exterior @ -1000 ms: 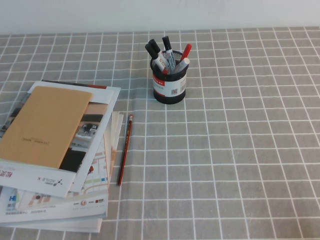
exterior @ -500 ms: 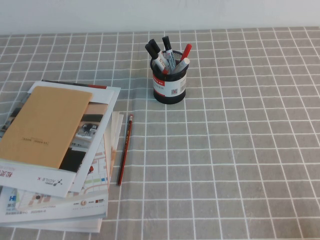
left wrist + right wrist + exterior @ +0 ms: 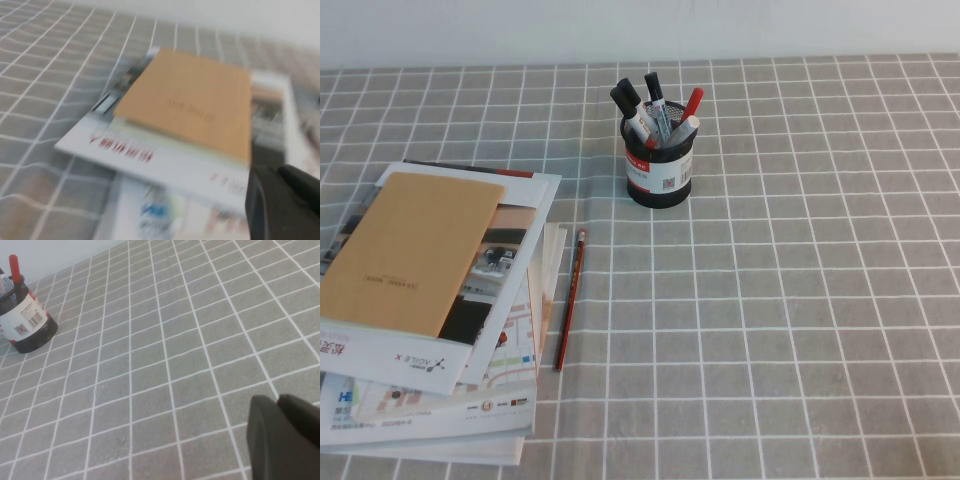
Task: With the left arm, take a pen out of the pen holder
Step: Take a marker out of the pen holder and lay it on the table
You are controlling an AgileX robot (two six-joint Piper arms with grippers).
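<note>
1. Left gripper point(image 3: 279, 174) is clenched with nothing in it. In its wrist view it hangs above the stack of booklets point(image 3: 430, 330), whose top item is a tan notebook point(image 3: 415, 250). It does not show in the high view.
2. Just beside the stack, a pencil point(image 3: 570, 298) lies flat on the bench point(image 3: 800, 300). It is loose and is not the target.
3. Further right and toward the far edge stands the black mesh pen holder point(image 3: 658, 170), upright and well apart from the stack. Its pens point(image 3: 650, 100) fan out of the top, with a red-capped pen point(image 3: 692, 101) on the right side. None has been drawn out.
4. Right gripper point(image 3: 278, 401) sits low over bare bench, well right of the holder. Its jaws look pressed together and it carries nothing.
5. Judged step: the very start, with the reach not begun.
6. The next move calls for the left arm to cross to the holder, open its jaws, settle on one protruding cap, then pull straight up so the holder does not tip
</note>
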